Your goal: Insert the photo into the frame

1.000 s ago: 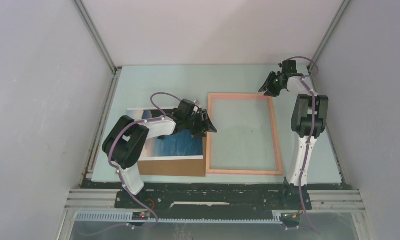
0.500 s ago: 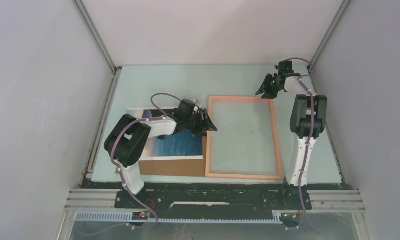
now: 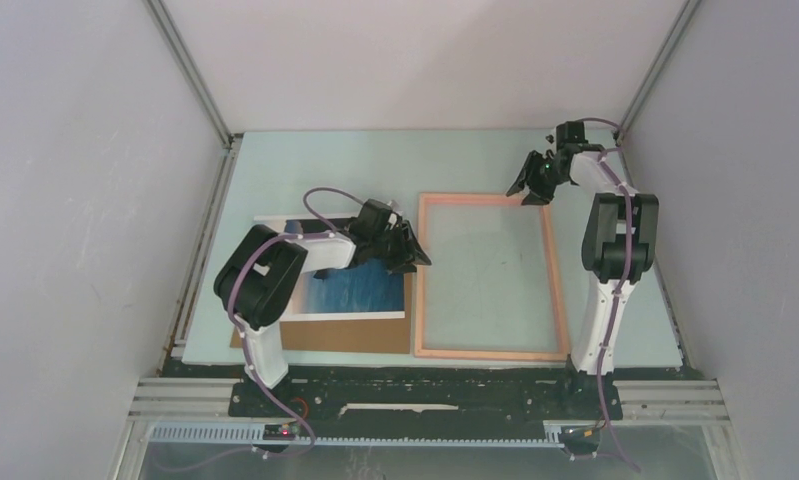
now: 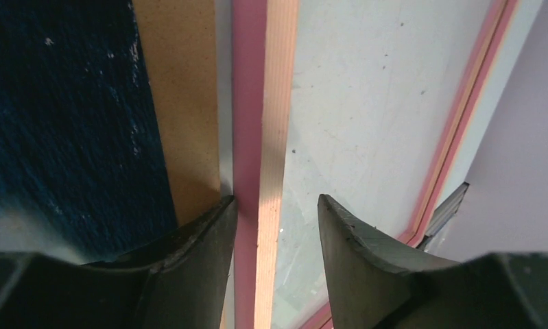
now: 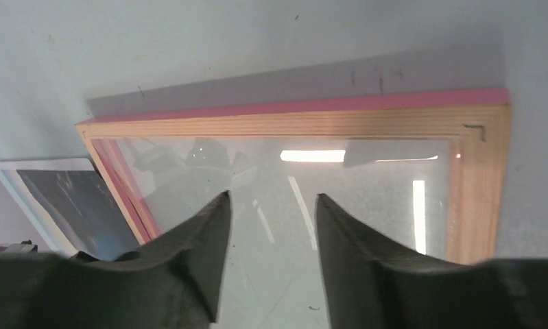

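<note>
Between the left gripper's point(image 4: 276, 205) parted jaws runs the frame point(image 4: 274, 103) rail, unclamped; right gripper point(image 5: 269, 199) open, empty; photo point(image 3: 360, 285) beside the left gripper on cardboard point(image 3: 345, 335), not yet inserted.

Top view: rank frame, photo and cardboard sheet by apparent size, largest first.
Frame, largest.
Photo, smaller, partly under the left arm.
Cardboard sheet: only a strip shows past the photo, so its rank is unsure.

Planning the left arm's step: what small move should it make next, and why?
Probably close the left gripper onto the frame's left rail: its jaws straddle that rail, not yet shut on it, while the photo lies beside it on the cardboard.
</note>
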Controlling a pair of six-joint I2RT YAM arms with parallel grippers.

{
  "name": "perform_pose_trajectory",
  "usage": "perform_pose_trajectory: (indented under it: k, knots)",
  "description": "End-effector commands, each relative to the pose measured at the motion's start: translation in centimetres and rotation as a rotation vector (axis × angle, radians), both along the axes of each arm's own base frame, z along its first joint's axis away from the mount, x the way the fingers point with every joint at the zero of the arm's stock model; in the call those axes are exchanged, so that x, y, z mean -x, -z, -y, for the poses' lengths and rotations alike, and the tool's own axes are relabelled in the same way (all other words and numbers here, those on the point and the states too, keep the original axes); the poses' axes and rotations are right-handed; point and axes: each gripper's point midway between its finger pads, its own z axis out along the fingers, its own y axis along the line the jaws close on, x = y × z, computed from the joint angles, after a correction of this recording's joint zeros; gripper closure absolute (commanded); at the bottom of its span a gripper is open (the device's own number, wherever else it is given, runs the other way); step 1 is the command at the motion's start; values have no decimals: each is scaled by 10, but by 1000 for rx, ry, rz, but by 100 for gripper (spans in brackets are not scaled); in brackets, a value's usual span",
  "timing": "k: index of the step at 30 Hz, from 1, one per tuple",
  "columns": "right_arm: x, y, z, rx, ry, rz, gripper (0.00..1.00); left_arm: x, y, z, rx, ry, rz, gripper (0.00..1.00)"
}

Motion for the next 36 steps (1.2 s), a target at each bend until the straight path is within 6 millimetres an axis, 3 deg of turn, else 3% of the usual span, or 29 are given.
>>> perform_pose_trajectory:
  k: [1, 5, 7, 16, 22, 26, 28, 36]
  knots:
    - [-3, -61, 27, 75, 23, 131, 39, -7, 17, -21, -178, -5, -10, 44]
    - [11, -64, 61, 163, 55, 143, 29, -18, 25, -30, -281, -23, -22, 50]
    - [11, -66, 62, 180, 30, 151, 29, -22, 28, -35, -333, -24, -23, 59]
    - [-20, -68, 34, 199, -37, 165, 32, -26, 38, -48, -501, 4, -1, 70]
    - [-45, -53, 2, 184, -151, 175, 29, -35, 45, -55, -623, 30, -8, 70]
    - [-47, -37, -23, 174, -212, 166, 27, -33, 50, -51, -617, 45, -35, 77]
    - [-47, -28, -23, 183, -215, 148, 28, -32, 53, -53, -625, 31, -43, 98]
    - [-41, -13, -27, 217, -235, 118, 39, -32, 61, -55, -616, -37, -28, 100]
